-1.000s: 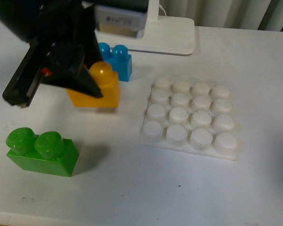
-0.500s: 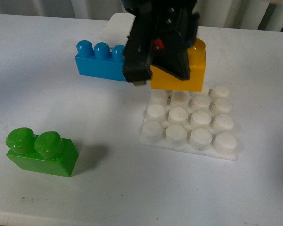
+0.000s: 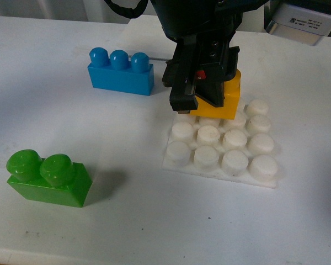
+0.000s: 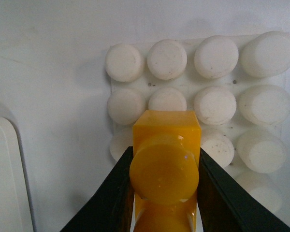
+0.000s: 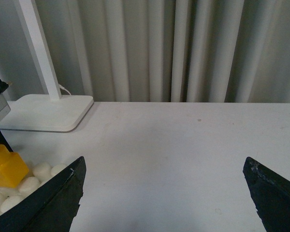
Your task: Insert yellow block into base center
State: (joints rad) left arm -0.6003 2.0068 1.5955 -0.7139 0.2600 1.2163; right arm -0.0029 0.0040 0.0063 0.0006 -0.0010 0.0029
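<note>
My left gripper is shut on the yellow block, its black fingers pressed against both sides of the brick. The block hangs just over the far rows of the white studded base, close above the studs; I cannot tell whether it touches them. In the left wrist view the base spreads out beyond the block. My right gripper stands open over bare table, away from the base, and the yellow block shows at the edge of its view.
A blue three-stud brick sits left of the base at the back. A green two-stud brick lies at the front left. A white lamp foot with a post stands behind, before grey curtains.
My left gripper carried the yellow block from the left, near the blue brick, rightward over the base and lowered it toward the far studs. The other bricks stayed put.
</note>
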